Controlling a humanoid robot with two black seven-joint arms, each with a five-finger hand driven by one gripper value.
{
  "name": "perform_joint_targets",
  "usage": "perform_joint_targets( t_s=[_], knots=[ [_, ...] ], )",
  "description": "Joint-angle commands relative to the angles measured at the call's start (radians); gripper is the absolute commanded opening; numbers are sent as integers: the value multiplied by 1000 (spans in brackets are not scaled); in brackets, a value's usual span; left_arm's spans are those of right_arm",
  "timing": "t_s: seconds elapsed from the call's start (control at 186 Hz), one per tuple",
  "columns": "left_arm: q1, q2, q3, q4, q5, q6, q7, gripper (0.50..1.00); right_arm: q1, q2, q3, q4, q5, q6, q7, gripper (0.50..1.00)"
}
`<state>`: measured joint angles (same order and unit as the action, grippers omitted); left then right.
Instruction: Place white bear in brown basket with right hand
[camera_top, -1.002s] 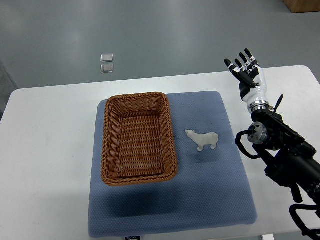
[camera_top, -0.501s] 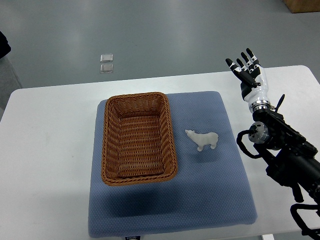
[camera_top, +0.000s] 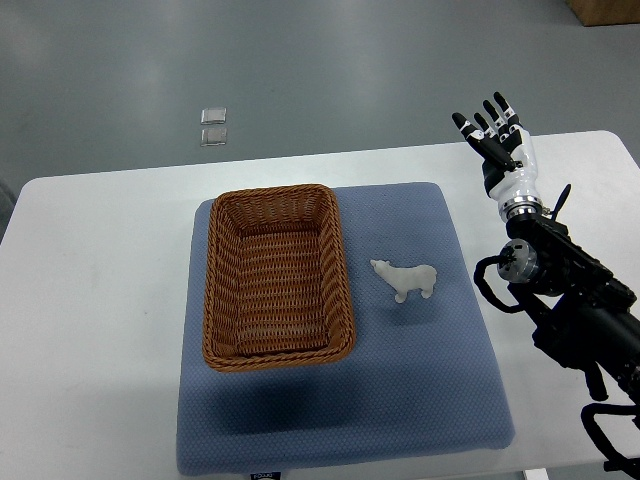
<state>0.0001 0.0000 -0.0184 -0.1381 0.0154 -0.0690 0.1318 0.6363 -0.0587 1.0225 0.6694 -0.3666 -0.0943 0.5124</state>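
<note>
One white bear (camera_top: 406, 279) lies on the blue mat (camera_top: 420, 380), just beside the brown basket (camera_top: 276, 275). Your right hand (camera_top: 498, 145) hovers well apart, fingers spread, holding nothing. Step: approach. Next, you lower it over the bear and close.

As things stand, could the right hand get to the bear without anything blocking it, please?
Probably yes. The right hand is open beyond the mat's far right corner, and the bear lies alone on the mat, apart from the basket, with nothing between them.
</note>
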Motion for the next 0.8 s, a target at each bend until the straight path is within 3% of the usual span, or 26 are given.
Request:
perform_joint_targets(
  t_s=[0.0,0.226,0.501,0.792],
  knots=[
    [0,0,0,0,0,0,0,1000,-1,-1,-1,6,0,4,0,921],
    [-2,0,0,0,0,0,0,1000,23,-76,-36,29,-32,8,-14,921],
    [-2,0,0,0,0,0,0,1000,126,-247,-386,197,-384,16,-43,919],
    [-2,0,0,0,0,0,0,1000,264,-415,-608,291,-701,131,-69,919]
  ],
)
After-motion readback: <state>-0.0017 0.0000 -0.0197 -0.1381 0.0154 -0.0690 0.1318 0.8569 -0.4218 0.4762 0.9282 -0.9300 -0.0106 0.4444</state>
